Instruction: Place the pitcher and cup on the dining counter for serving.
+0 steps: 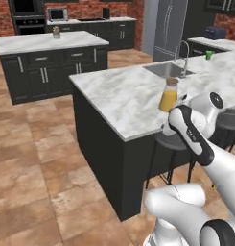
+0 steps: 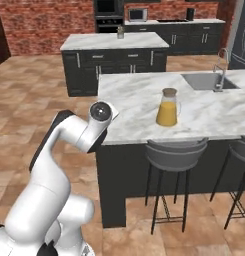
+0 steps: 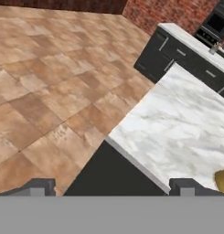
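The pitcher (image 1: 169, 95), clear glass with orange liquid and a brown lid, stands upright on the dining counter (image 1: 123, 96) near its front edge, close to the sink (image 1: 167, 70). In the right base view the pitcher (image 2: 168, 107) rises above a stool. The small green cup (image 1: 209, 55) stands far back right beyond the sink; which top it rests on I cannot tell. My gripper (image 3: 112, 187) is open and holds nothing, hovering over the counter's (image 3: 177, 123) near corner. An orange edge of the pitcher (image 3: 223, 180) peeks in at the hand view's lower right.
A faucet (image 1: 185, 55) arches over the sink. Grey bar stools (image 2: 176, 155) stand against the counter's front. A separate marble island (image 1: 47, 43) with dark drawers sits behind, across tiled floor (image 1: 37, 158). A toaster (image 1: 215, 32) sits on the back counter.
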Robot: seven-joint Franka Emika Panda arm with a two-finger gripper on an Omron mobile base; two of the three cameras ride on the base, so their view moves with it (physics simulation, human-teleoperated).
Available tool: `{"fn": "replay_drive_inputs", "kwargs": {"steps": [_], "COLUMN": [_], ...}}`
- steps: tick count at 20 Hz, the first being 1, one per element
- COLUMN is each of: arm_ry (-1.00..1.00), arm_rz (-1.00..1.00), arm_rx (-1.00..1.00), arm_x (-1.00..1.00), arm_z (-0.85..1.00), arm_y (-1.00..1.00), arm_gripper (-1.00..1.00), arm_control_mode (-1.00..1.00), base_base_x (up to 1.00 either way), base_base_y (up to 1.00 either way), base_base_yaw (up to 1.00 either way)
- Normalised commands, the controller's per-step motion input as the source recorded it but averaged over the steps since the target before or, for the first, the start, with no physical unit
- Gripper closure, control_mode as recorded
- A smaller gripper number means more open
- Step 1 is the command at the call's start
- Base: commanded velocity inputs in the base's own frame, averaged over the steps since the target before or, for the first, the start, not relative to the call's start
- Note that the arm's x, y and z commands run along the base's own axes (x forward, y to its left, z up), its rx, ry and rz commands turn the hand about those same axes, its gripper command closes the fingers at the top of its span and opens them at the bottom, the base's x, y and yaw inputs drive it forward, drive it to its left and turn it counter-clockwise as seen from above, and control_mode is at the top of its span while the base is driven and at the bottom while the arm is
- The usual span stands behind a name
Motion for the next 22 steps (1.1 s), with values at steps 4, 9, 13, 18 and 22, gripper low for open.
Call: {"fn": "replay_drive_inputs", "kwargs": {"steps": [4,9,13,18,22], "arm_ry": [0.0,0.0,0.0,0.0,0.0], "arm_rz": [0.0,0.0,0.0,0.0,0.0], "arm_rx": [0.0,0.0,0.0,0.0,0.0], "arm_x": [0.0,0.0,0.0,0.0,0.0], "arm_z": [0.0,0.0,0.0,0.0,0.0], "arm_y": [0.0,0.0,0.0,0.0,0.0], "arm_gripper": [-1.0,-1.0,-1.0,-1.0,-1.0], "arm_control_mode": [1.0,1.0,1.0,1.0,1.0], "base_base_x": [0.23,0.55,0.77,0.82,0.89], "base_base_y": [1.0,1.0,1.0,1.0,1.0], "base_base_yaw": [-0.05,-0.13,-0.2,-0.25,-0.3]}}
